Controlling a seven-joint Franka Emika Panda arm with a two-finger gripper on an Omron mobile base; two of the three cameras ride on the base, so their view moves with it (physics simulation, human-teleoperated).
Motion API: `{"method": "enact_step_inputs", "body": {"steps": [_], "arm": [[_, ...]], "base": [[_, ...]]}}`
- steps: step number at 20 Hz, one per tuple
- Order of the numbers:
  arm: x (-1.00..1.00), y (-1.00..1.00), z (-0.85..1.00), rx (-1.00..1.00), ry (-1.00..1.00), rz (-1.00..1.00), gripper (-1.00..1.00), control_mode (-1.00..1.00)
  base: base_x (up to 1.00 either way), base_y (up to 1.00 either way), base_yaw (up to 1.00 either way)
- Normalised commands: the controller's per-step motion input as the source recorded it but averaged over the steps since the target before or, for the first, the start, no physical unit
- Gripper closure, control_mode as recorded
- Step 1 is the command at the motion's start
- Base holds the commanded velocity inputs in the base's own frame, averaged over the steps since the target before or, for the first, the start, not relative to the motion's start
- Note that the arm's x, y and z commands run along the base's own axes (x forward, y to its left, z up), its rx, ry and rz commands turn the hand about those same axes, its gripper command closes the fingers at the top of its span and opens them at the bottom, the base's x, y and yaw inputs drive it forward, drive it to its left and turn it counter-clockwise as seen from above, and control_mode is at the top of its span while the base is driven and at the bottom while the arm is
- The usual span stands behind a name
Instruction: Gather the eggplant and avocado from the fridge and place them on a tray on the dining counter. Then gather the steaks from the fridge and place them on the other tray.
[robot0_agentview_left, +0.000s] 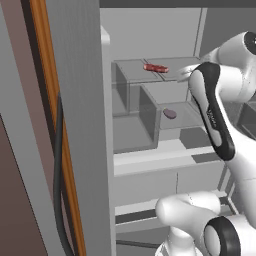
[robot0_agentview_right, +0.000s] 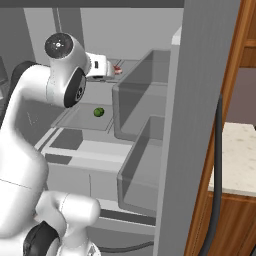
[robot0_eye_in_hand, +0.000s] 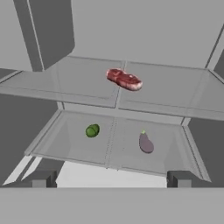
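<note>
Gripper (robot0_eye_in_hand: 111, 179) fingers are standing wide apart at the bottom of the hand view, holding nothing and facing into the open fridge (robot0_eye_in_hand: 131, 30). On the upper shelf, just above the middle of that frame, a red steak (robot0_eye_in_hand: 124, 79) is lying flat. On the lower shelf below it, the avocado (robot0_eye_in_hand: 92, 130) is sitting left of centre and the eggplant (robot0_eye_in_hand: 146, 143) right of centre, well apart from each other. In the left base view, the steak (robot0_agentview_left: 156, 67) is showing in the upper middle and the eggplant (robot0_agentview_left: 170, 114) below it, beside the arm's dark forearm. In the right base view, the avocado (robot0_agentview_right: 99, 112) is resting left of centre, under the arm's wrist.
</note>
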Motion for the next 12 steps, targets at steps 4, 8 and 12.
{"method": "enact_step_inputs", "body": {"steps": [4,8,12], "arm": [[0.66,0.00,-0.08,0.00,0.00,0.02,-1.00,-1.00],[0.63,0.00,0.00,0.00,0.00,0.01,-1.00,-1.00],[0.59,0.00,0.00,0.01,0.03,0.01,-1.00,-1.00]], "base": [[0.00,0.00,0.00],[0.00,0.00,0.00],[0.00,0.00,0.00]]}}
